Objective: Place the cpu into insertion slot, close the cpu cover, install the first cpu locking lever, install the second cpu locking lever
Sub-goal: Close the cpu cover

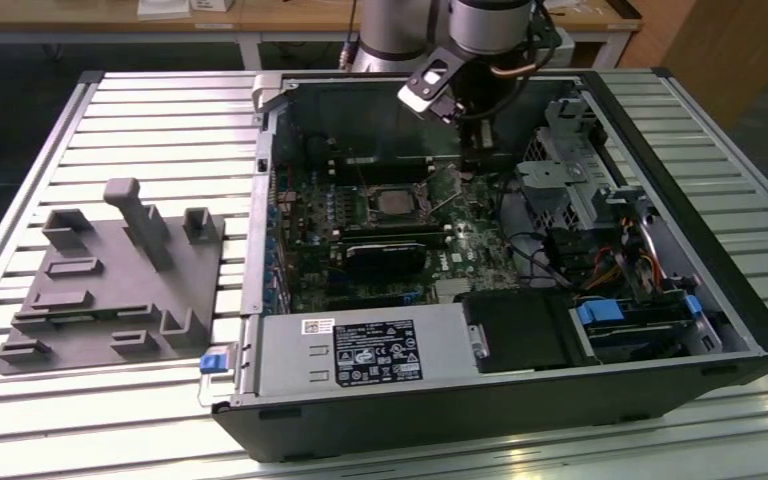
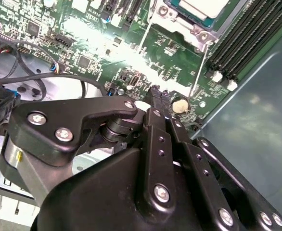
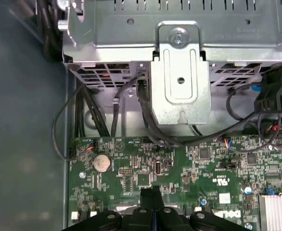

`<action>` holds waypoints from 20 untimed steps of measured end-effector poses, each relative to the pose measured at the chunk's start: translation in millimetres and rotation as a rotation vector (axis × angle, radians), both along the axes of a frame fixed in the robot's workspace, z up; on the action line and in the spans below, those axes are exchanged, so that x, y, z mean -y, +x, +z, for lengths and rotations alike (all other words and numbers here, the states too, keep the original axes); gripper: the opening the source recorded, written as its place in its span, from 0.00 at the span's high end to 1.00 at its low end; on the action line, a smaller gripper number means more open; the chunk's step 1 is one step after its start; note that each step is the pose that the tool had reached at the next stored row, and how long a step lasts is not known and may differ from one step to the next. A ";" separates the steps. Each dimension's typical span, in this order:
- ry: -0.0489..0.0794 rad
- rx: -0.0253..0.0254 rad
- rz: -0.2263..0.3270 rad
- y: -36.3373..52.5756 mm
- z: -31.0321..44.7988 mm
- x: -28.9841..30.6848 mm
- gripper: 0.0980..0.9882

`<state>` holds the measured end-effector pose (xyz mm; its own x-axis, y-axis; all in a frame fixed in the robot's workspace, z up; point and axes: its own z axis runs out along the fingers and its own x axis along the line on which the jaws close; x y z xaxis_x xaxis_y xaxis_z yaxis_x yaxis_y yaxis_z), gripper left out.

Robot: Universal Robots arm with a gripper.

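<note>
Inside the open computer case on the desk, the gripper hung low over the green motherboard. Its fingers were pressed together, with nothing visible between them. The tips stood near a round coin battery. The cpu lay in the insertion slot, apart from the tips and toward the exterior view's left. Long black memory slots ran beside the socket. A metal drive cage and loose black cables crowded the board's edge.
</note>
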<state>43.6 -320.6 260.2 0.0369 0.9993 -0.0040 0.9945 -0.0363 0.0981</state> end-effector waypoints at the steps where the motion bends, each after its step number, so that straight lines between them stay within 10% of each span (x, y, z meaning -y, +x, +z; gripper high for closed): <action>1: -0.002 -0.0006 0.000 1.1 -0.7 0.0 0.99; 20: -0.006 -0.0077 -0.005 11.0 -17.8 -2.6 0.99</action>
